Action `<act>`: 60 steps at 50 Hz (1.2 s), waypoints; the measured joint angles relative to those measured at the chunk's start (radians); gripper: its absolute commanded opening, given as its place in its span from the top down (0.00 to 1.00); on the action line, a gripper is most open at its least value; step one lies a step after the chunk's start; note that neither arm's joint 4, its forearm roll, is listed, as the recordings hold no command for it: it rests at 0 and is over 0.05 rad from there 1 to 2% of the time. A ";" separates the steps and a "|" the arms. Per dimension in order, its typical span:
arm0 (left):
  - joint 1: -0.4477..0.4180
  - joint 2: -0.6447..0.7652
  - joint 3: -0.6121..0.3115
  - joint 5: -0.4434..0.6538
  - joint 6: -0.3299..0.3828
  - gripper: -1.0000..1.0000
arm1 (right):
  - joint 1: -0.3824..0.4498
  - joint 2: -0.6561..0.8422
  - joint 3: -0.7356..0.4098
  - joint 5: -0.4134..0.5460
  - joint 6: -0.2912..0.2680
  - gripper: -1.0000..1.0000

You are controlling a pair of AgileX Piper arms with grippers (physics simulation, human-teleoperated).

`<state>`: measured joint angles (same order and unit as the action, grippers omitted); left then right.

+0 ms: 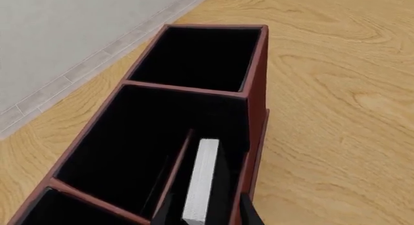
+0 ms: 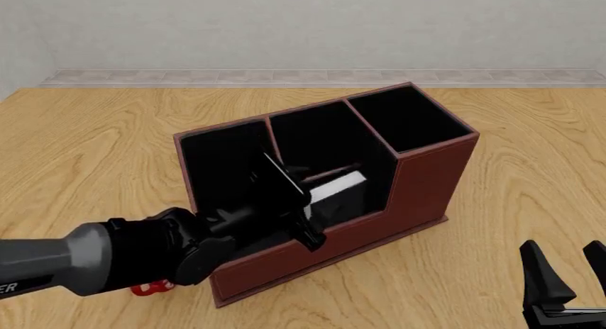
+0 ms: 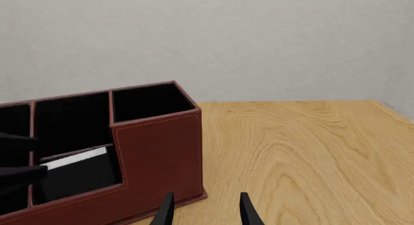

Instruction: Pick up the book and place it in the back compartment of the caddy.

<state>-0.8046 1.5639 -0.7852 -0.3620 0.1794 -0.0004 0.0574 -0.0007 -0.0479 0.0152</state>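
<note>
On the worktop [image 2: 85, 152], at the left, my left gripper [image 2: 289, 201] reaches over the caddy [image 2: 416, 180], open around the book [image 1: 201, 179]. The book stands upright, white page edges up, inside the back compartment [image 3: 74, 174], behind its low cut-down wall. A small red object [image 2: 152, 289] shows beneath my left arm. At the right, my right gripper [image 2: 566, 272] hovers near the caddy with fingers apart, holding nothing.

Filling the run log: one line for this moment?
left gripper: open around black hardback book | book: upright inside low-walled cell of reddish-brown caddy | right gripper: open, clear of caddy
</note>
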 measured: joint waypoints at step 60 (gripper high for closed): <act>0.040 -0.156 0.112 0.023 -0.006 0.00 | 0.000 0.000 0.000 0.000 0.000 0.00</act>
<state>-0.7650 1.4081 -0.6733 -0.3395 0.1734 -0.0005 0.0574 -0.0007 -0.0479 0.0151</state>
